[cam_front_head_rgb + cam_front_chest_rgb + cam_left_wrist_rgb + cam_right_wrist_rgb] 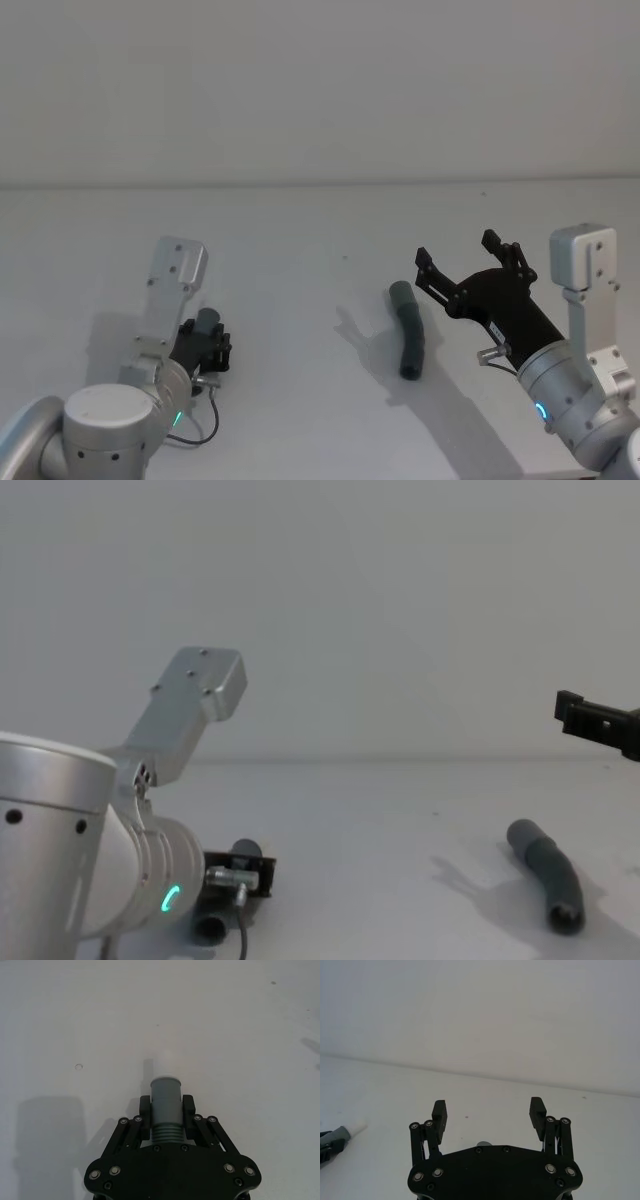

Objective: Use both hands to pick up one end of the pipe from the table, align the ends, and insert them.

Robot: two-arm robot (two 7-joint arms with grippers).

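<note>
Plain white matte counter (300, 290), backed by a bare pale wall (320, 90).

Left hand (208, 345) low over the counter, close in front of the robot's body. Fingers (189, 1105) clamped from both sides on the held pipe piece (165, 1097), gripping just where the ribbed middle meets the smooth grey cuff. Cuff jutting forward past the fingertips, with a narrower white tip (164, 1062) sticking out beyond it and pointing away from the hand across the counter. From the chest, green ring light (170, 898) glowing on the arm behind this hand.

Right hand (456, 250) raised off the counter, spread wide, nothing between its two black fingers (439, 1114). From its own wrist, the white tip far off to one side (357, 1126), well apart from it.

Loose pipe piece (408, 335) flat on the counter, untouched, just beside and below the right hand on the side facing the left hand, much nearer the right hand than the left. Slightly bent, dark grey, far cuff closest to the right fingertips, other end toward the robot and showing a dark open mouth (565, 918). Soft shadow (360, 325) beside it, on the side toward the left hand.
</note>
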